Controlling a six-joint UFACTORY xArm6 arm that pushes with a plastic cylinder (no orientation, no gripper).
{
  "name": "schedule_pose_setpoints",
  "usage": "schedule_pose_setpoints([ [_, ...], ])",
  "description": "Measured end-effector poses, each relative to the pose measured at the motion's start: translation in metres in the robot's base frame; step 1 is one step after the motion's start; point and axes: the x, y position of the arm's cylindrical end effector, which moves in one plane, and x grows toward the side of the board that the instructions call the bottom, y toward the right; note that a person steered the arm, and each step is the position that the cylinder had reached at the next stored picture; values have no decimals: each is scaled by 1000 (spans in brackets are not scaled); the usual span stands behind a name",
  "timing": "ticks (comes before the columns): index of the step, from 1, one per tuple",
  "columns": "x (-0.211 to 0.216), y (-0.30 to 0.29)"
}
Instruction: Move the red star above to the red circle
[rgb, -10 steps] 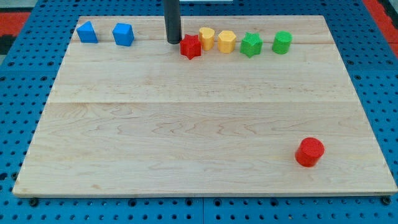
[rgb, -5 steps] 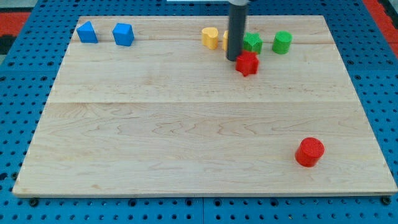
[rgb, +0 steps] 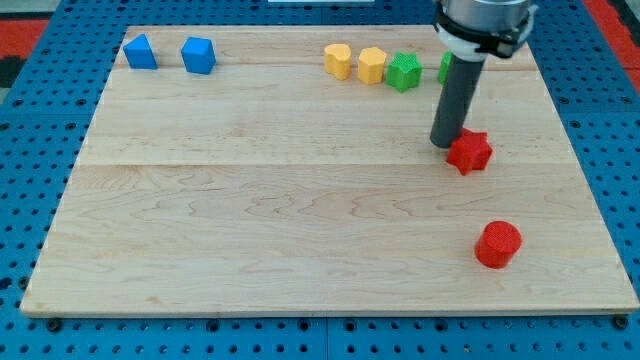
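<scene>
Contact is the point of this pose: my tip (rgb: 446, 143) rests against the upper-left edge of the red star (rgb: 469, 152), placed so a push would drive the star toward the view's lower right. That fits the goal, since the red circle (rgb: 498, 244) lies below the star and slightly to the right, well apart from it, near the board's lower right. No gripper exists on this rod, so there is nothing to judge as wide or narrow.

Along the view's top sit two blue blocks (rgb: 140, 52), two yellow blocks (rgb: 338, 60), a green star (rgb: 404, 71), and a green block mostly hidden behind the rod. The bench (rgb: 250, 200) is pale wood, lying on blue pegboard (rgb: 30, 200).
</scene>
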Motion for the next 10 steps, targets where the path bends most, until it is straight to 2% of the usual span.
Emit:
schedule_pose_setpoints([
  [2,-52,5],
  [4,36,24],
  [5,31,24],
  [6,9,54],
  [8,90,62],
  [9,95,66],
  [10,64,72],
])
